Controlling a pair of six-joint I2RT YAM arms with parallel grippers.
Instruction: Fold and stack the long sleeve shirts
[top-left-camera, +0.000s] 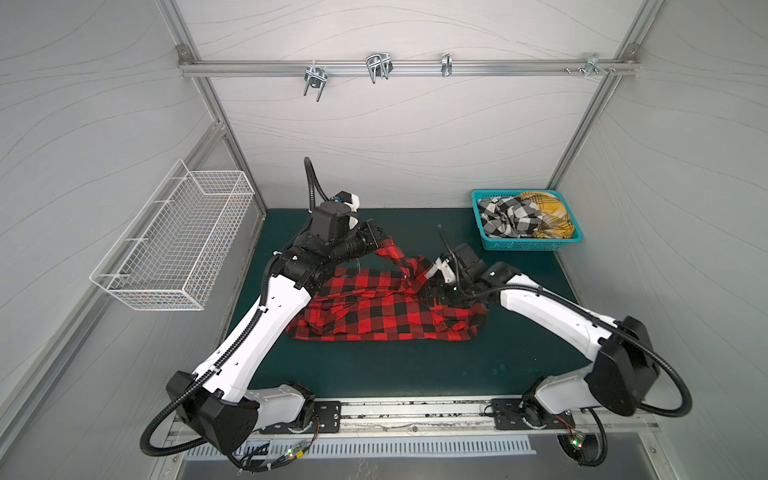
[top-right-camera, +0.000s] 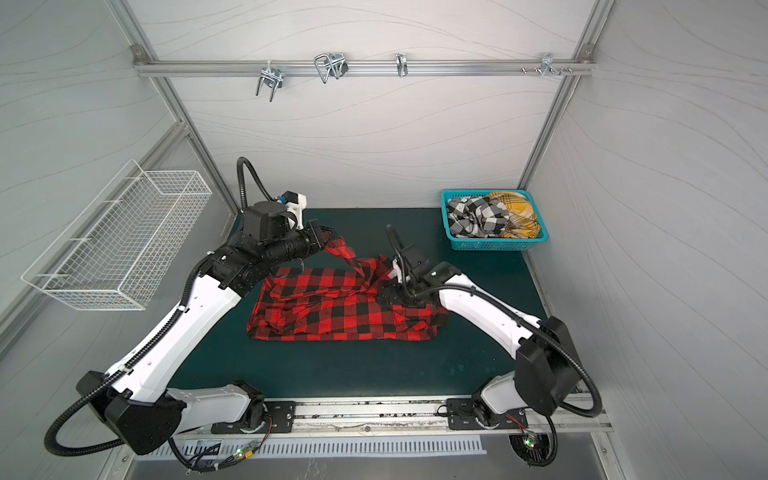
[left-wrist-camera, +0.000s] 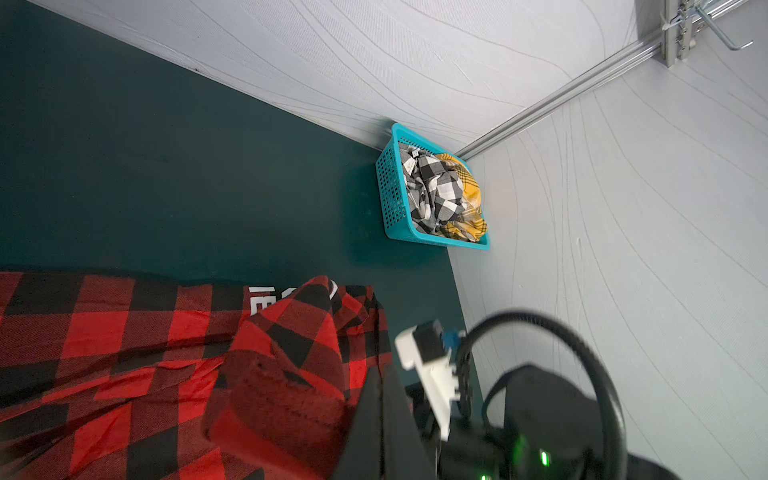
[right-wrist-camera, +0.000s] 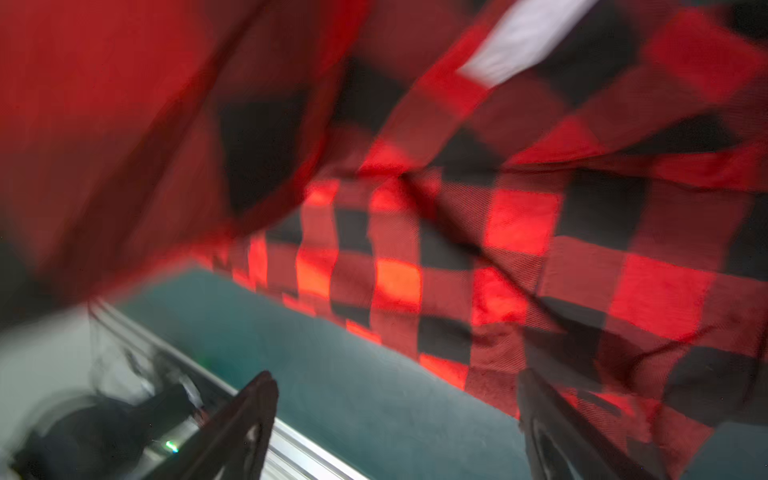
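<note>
The red-and-black shirt (top-left-camera: 374, 316) (top-right-camera: 332, 316) lies crumpled across the middle of the green mat (top-left-camera: 415, 365). My left gripper (top-left-camera: 380, 240) (top-right-camera: 328, 235) is shut on one strip of it and holds that strip up above the mat's back part; the left wrist view shows the closed jaws against the cloth (left-wrist-camera: 291, 374). My right gripper (top-left-camera: 436, 297) (right-wrist-camera: 397, 380) hangs open over the shirt's right end, with cloth and mat showing between its fingers (right-wrist-camera: 262, 399). The black-and-white shirt (top-left-camera: 507, 216) (left-wrist-camera: 432, 191) and the yellow plaid one (top-left-camera: 548, 216) (left-wrist-camera: 469, 191) lie bunched in the teal basket (top-left-camera: 528, 245).
The teal basket (top-right-camera: 490, 245) stands in the back right corner against the walls. A white wire basket (top-left-camera: 174, 249) hangs on the left wall. Metal hooks (top-left-camera: 378, 66) sit on a rail high on the back wall. The arm bases stand along the front rail.
</note>
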